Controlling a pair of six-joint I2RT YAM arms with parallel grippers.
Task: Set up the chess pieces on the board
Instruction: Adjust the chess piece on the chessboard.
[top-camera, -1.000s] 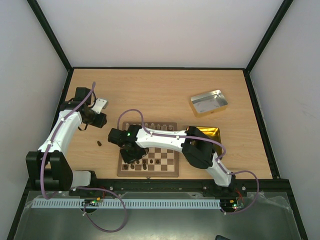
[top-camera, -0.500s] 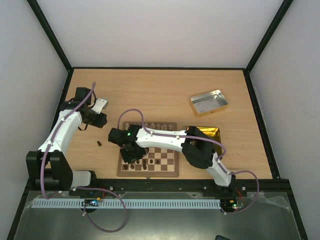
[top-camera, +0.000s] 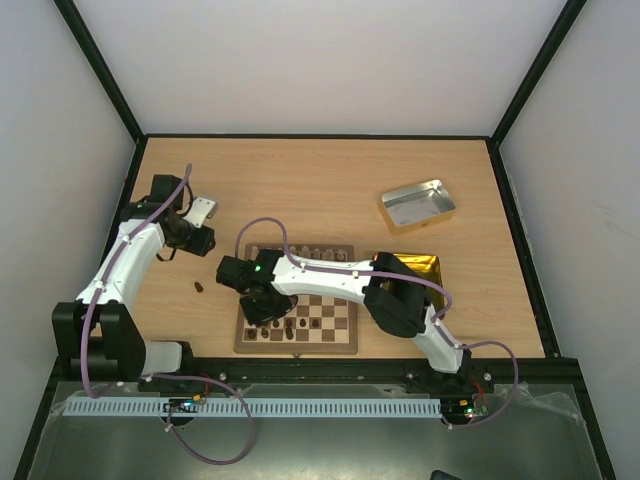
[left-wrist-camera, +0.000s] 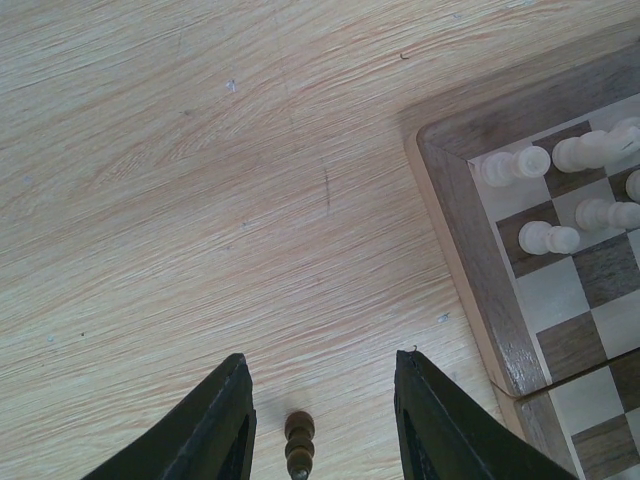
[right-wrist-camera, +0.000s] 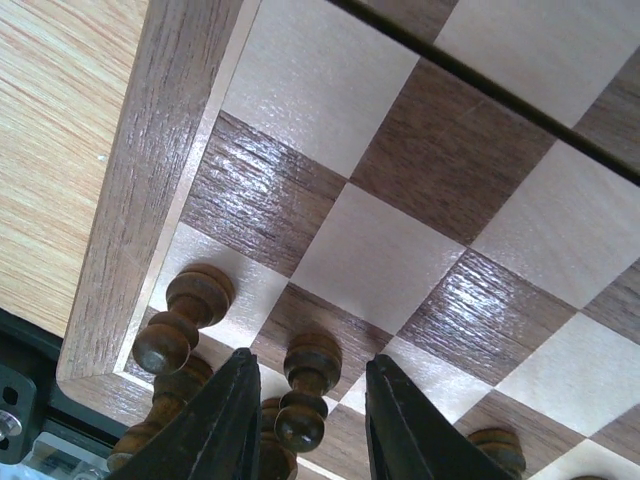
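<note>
Between the narrowly parted fingers (right-wrist-camera: 212, 432) of the right tool (right-wrist-camera: 307, 360), a dark pawn (right-wrist-camera: 304, 392) stands on the board (right-wrist-camera: 150, 170).

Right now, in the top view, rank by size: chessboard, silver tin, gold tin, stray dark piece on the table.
1. Chessboard
2. Silver tin and gold tin: unranked, the arm hides part of the gold one
3. Stray dark piece

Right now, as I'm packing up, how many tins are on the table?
2: silver tin, far right; gold tin beside the board's right edge, partly under the right arm.
</note>
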